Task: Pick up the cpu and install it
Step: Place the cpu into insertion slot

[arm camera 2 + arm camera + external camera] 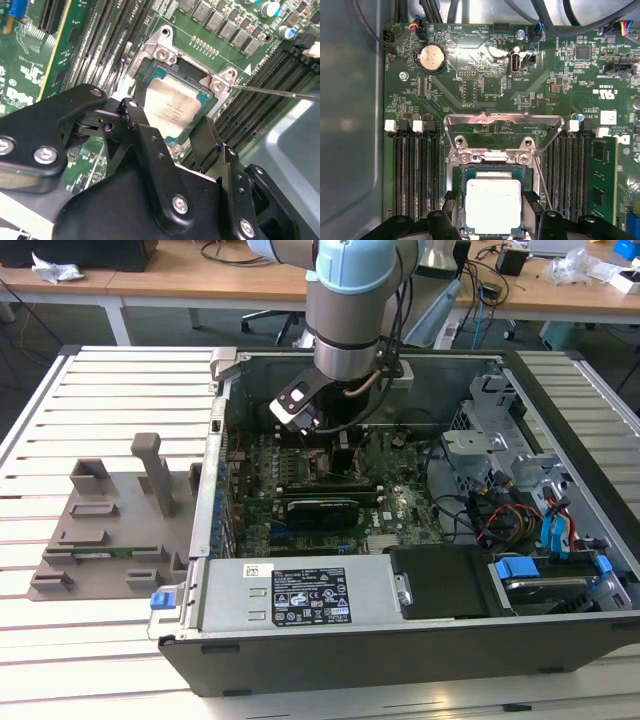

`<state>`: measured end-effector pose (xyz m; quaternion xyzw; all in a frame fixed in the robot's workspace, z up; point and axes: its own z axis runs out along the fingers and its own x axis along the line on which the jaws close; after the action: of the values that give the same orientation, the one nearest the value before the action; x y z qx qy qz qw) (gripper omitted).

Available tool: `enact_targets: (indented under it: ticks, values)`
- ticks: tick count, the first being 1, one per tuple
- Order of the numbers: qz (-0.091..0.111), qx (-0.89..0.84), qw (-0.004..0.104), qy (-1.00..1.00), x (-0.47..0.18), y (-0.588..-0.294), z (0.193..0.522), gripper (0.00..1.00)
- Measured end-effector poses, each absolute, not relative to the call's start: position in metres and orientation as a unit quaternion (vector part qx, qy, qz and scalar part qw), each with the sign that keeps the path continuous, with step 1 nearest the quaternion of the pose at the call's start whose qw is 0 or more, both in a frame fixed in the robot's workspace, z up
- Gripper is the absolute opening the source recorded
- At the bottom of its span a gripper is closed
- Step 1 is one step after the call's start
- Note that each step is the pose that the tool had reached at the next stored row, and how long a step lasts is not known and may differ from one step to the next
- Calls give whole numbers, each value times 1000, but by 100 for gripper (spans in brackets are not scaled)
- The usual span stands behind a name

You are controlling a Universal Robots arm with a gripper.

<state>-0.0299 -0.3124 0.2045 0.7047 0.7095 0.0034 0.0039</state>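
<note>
The cpu [492, 205] [172, 107], a small flat square chip with a silvery-grey metal top and a thin greenish rim, lies level inside the square metal-framed socket [470, 157] [162, 50] in both wrist views. The black two-fingered hand [492, 214] [167, 122] is part open around the cpu: its fingers [142, 132] are on two opposite sides of the chip, clear of it.

The socket's silver rectangular load plate [502, 120] stands raised, clear of the chip. A thin bright metal lever [270, 91] runs out from one corner of the socket. Rows of long black memory slots [415, 175] flank the socket on both sides. All of these sit on the green motherboard [485, 85] [390, 500], which also carries a round silver coin cell [431, 57], well apart from the socket.

In the exterior view, the pale blue and silver arm [350, 310] reaches down from the upper centre of the frame into the open dark grey computer case [400, 650], with the hand [332, 445] low over the motherboard. A long black card [320, 508] lies just below the hand in the frame. A silver box-shaped power supply [300, 595] with a white label sits along the lower edge of the case. At the exterior view's left, a grey moulded fixture [100, 530] rests on the pale slatted tabletop [110, 370], beside the case.
</note>
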Motion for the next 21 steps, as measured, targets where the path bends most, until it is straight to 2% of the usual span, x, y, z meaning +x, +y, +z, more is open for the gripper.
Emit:
enact_targets:
  ticks: [4, 19, 21]
  values:
    - [4, 705, 4, 710, -30, -312, 220, 62]
    - [4, 705, 4, 709, -30, -310, 219, 62]
    - [4, 705, 4, 710, -30, -307, 219, 47]
